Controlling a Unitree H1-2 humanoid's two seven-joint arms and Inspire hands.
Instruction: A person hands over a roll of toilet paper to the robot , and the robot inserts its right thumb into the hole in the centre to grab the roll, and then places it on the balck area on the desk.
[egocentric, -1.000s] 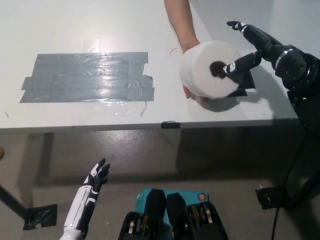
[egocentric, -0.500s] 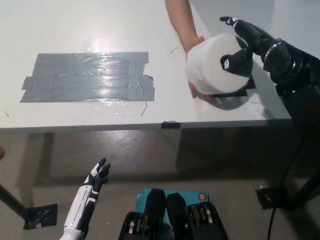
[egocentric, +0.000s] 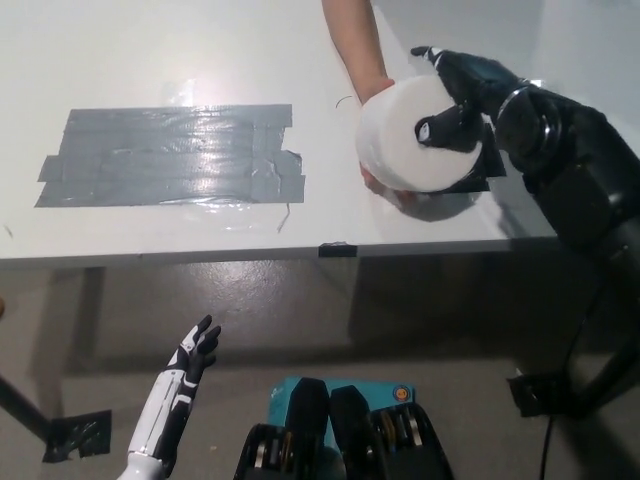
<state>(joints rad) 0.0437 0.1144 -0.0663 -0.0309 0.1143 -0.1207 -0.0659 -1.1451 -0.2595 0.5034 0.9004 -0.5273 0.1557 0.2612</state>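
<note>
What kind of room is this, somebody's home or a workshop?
Probably a lab or test room, not a home: a plain white desk on a bare grey floor, a patch of dark grey tape strips marking a target, and black cables trailing by the robot.

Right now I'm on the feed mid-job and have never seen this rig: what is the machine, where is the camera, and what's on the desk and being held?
This is one picture from a camera on a humanoid robot's head, looking steeply down at a white desk. The black right hand reaches in from the right; its thumb goes into the centre hole of a toilet paper roll and its fingers curl over the top. A person's hand holds the roll from the other side, so the handover isn't finished. The dark taped patch on the desk's left is the target area. The white left hand rests low, below the desk edge, fingers spread and empty.
</note>
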